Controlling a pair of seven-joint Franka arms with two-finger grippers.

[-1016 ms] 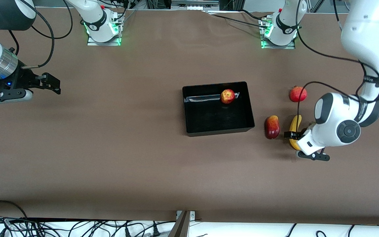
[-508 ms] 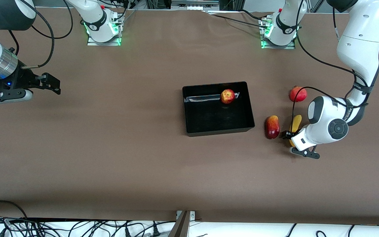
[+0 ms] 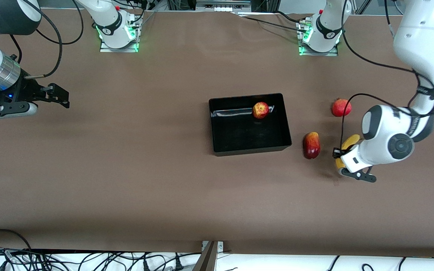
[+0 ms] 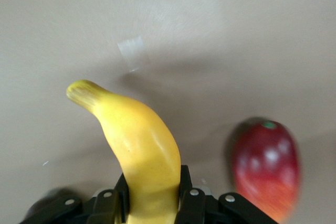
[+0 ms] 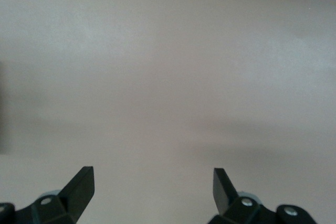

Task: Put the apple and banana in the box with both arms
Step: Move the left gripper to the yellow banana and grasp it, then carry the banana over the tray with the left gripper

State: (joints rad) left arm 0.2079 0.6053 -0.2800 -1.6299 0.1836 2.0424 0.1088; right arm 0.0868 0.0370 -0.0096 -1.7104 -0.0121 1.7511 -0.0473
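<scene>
Apple (image 3: pixel 260 110) lying inside the black box (image 3: pixel 249 149), against the box wall farthest from the front camera, toward the left arm's end: that half of the task judged complete. Banana (image 3: pixel 346 147) outside the box, toward the left arm's end of the table, clamped between the jaws of the left gripper (image 3: pixel 340 162); in the left wrist view jaws seen pressed against both sides of the banana (image 4: pixel 137 145), its free tip standing clear above the brown table (image 3: pixel 134 173), so judged lifted or tilted up off the surface. Elongated red-yellow mango-like fruit (image 3: pixel 311 145) resting on the table between box and banana; round red fruit with a crown tip (image 3: pixel 341 107) lying farther from the front camera than the banana. Neither one part of the task. Right gripper (image 3: pixel 57 97) waiting well apart from the box, toward the right arm's end of the table, jaws spread wide with nothing between them. Remaining: carry of banana over the mango-like fruit and the box wall, then release inside beside the apple.
</scene>
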